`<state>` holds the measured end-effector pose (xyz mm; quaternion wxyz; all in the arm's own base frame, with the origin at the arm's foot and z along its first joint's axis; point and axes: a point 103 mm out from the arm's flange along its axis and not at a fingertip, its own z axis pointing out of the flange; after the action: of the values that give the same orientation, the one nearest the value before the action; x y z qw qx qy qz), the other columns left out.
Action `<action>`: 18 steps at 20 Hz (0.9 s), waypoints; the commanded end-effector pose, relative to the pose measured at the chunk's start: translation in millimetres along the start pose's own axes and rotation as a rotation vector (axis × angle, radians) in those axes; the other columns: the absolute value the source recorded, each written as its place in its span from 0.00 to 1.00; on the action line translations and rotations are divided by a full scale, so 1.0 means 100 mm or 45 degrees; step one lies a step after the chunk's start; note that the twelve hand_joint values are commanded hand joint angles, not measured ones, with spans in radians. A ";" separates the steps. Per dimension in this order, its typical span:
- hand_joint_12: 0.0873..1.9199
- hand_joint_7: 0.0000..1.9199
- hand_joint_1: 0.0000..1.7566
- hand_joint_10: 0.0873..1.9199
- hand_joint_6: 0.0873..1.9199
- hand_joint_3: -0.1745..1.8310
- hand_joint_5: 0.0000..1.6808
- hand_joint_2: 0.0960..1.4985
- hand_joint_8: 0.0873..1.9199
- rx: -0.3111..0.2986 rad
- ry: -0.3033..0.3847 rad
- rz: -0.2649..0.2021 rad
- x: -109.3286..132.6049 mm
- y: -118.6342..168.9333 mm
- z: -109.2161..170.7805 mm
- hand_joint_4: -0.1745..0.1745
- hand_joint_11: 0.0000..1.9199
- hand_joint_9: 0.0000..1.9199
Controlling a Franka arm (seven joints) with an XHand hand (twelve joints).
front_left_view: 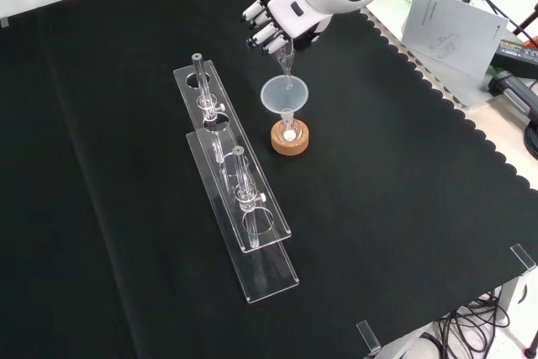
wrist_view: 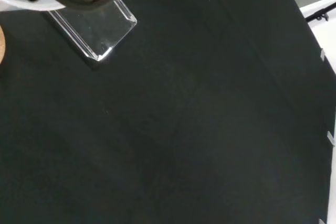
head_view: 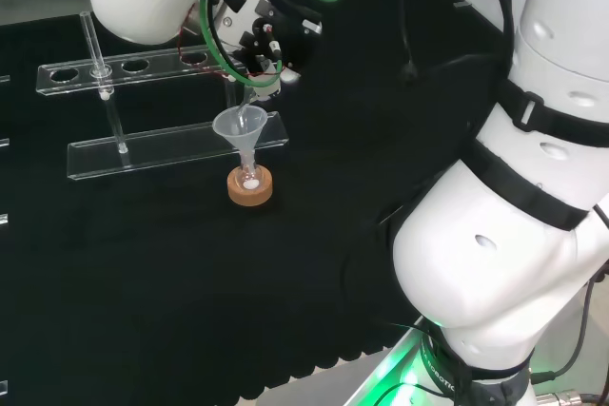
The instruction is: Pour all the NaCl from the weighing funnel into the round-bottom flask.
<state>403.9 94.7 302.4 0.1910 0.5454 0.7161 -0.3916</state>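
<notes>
A small round-bottom flask (front_left_view: 290, 134) sits on a cork ring (front_left_view: 290, 141) near the middle of the cloth, with white powder at its bottom. A clear funnel (front_left_view: 285, 94) stands in its neck. Above the funnel my hand (front_left_view: 273, 27) has its fingers curled round a clear weighing funnel (front_left_view: 284, 63), tipped steeply so its narrow end points down into the funnel's mouth. In the head view the flask (head_view: 250, 178) on its cork ring (head_view: 250, 189) carries the funnel (head_view: 240, 127), and the hand (head_view: 257, 40) hangs just above and behind it.
A long clear two-tier rack stands left of the flask in the front view, with upright clear tubes (front_left_view: 202, 90) in it. In the head view the rack stands behind the flask. Papers (front_left_view: 454, 31) lie off the cloth at the front view's right.
</notes>
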 end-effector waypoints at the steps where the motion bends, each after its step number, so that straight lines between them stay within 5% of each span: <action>1: 0.46 0.39 0.63 0.03 0.30 0.37 0.76 0.43 0.29 0.004 0.114 0.022 -0.12 -0.03 0.22 1.00 0.49 0.63; 18: 0.46 0.39 0.63 0.03 0.30 0.37 0.76 0.43 0.29 -0.071 0.484 0.047 -0.30 -0.07 0.52 1.00 0.49 0.63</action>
<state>401.3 47.6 297.9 0.1068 0.6017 0.7345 -0.2950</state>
